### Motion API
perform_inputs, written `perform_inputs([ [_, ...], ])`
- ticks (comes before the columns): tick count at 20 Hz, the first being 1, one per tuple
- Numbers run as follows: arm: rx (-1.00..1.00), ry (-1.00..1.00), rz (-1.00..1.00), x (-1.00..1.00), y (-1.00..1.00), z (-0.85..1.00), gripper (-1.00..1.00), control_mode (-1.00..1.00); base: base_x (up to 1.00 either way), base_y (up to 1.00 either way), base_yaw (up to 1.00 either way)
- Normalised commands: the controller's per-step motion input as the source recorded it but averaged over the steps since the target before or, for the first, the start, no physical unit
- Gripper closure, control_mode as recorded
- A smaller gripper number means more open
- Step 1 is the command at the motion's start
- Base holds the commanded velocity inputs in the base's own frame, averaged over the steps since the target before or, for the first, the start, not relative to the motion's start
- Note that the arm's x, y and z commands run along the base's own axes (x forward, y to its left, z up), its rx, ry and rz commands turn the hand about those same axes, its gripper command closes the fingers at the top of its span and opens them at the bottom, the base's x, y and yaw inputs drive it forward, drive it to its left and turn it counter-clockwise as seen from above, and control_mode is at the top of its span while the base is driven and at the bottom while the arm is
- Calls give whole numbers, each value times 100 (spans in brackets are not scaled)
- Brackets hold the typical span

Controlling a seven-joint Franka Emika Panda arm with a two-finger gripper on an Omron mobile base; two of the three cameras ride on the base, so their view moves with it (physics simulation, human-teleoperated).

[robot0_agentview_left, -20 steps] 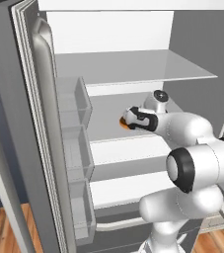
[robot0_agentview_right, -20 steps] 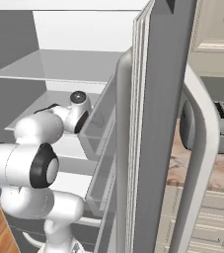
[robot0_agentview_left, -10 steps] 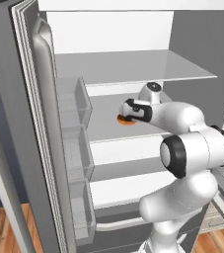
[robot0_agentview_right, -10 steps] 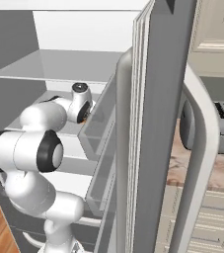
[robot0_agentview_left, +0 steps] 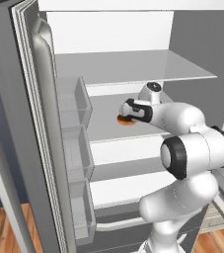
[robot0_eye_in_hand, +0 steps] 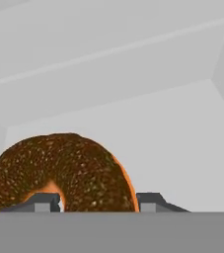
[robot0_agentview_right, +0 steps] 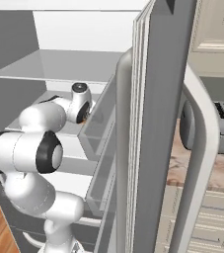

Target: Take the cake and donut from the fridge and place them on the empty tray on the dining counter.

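Fingers (robot0_eye_in_hand: 155, 201) of the gripper (robot0_eye_in_hand: 94, 205) stand on either side of the donut (robot0_eye_in_hand: 64, 170), 1 tip showing in the ring's hole and the other against its outer edge, so they pinch 1 side of the ring. Up close the donut is dark chocolate brown, speckled with pale flecks, and a bright orange body shows at the rim and inside the hole. It is held just above the middle glass shelf (robot0_agentview_left: 103, 116) of the fridge (robot0_agentview_left: 133, 34). From the left base view the donut (robot0_agentview_left: 126, 121) appears as a small orange patch just under the dark end of the hand.

Around it the shelf is bare white. Another glass shelf (robot0_agentview_left: 138, 66) hangs above, close over the arm's wrist. From the right base view the arm's own white links and dark joints stand in front of the donut, and the open right door (robot0_agentview_right: 158, 123) with its clear bins (robot0_agentview_right: 103, 123) crowds the right of the opening. The left door (robot0_agentview_left: 29, 128), also swung open, carries 3 clear bins (robot0_agentview_left: 79, 153) and a long curved white handle (robot0_agentview_left: 47, 89).

Beyond the right door a silver toaster (robot0_agentview_right: 222, 126) stands on a pinkish marble counter (robot0_agentview_right: 202, 170) over cream cabinets, and a wood floor (robot0_agentview_left: 0, 230) shows low down.
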Motion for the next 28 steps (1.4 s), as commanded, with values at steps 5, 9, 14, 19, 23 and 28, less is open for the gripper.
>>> perform_inputs([
  [5,0,-17,0,-43,0,-43,100,-100,0,0,0],
  [9,2,-17,0,-36,0,-3,100,-100,0,0,0],
  [14,20,-3,-4,-47,-10,56,100,-100,0,0,0],
  [19,18,12,-7,-64,-14,89,100,-100,0,0,0],
  [23,0,20,-8,-75,0,87,100,-100,0,0,0],
  [28,0,24,-5,-96,0,92,100,-100,0,0,0],
])
